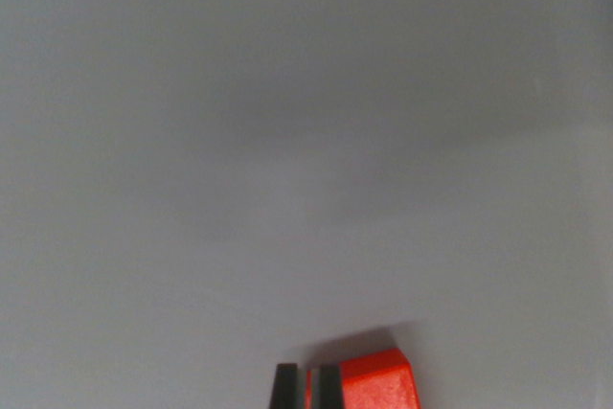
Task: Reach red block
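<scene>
**Red block at the bottom edge of a bare grey bench**

The wrist view is almost wholly filled by a plain, pale grey bench (306,141). Its surface is smooth and matte, with no marks, seams or edges showing. Soft, blurred bands of darker grey cross the middle of the picture, which read as faint shading on the surface. Nothing of the room beyond the bench can be seen; no wall, floor or background enters the frame.

One red block (379,385) is in view, and only one. It lies at the very bottom of the picture, a little to the wrist view's right of centre, cut off by the lower edge so that only its upper part shows. Its top face is bright orange-red with a chamfered corner toward the wrist view's right. A dark shadow lies on the bench just behind it.

Two dark, upright fingertips (285,386) of the gripper (306,388) rise from the bottom edge, just to the wrist view's left of the block. A narrow gap stands between them, with a sliver of red in it. The one nearer the block appears to touch or overlap its left side. The gripper is not clamped on the block. No more of the arm is visible, so its pose cannot be judged.
</scene>
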`<state>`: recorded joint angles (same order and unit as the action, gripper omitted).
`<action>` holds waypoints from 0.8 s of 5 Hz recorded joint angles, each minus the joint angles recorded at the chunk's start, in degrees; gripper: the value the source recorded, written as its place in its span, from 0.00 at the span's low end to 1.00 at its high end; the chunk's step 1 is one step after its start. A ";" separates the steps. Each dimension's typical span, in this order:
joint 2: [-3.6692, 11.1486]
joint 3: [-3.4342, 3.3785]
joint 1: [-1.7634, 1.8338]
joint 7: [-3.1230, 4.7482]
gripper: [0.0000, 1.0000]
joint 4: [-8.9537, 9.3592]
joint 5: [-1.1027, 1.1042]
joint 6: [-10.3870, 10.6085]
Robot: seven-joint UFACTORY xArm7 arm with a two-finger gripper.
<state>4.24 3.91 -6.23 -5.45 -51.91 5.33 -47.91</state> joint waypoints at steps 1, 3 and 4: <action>0.15 0.25 -0.27 -0.29 0.00 2.19 0.41 2.45; 0.29 0.47 -0.51 -0.56 0.00 4.17 0.79 4.67; 0.29 0.47 -0.51 -0.56 0.00 4.17 0.79 4.67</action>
<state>4.53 4.38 -6.74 -6.01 -47.73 6.12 -43.24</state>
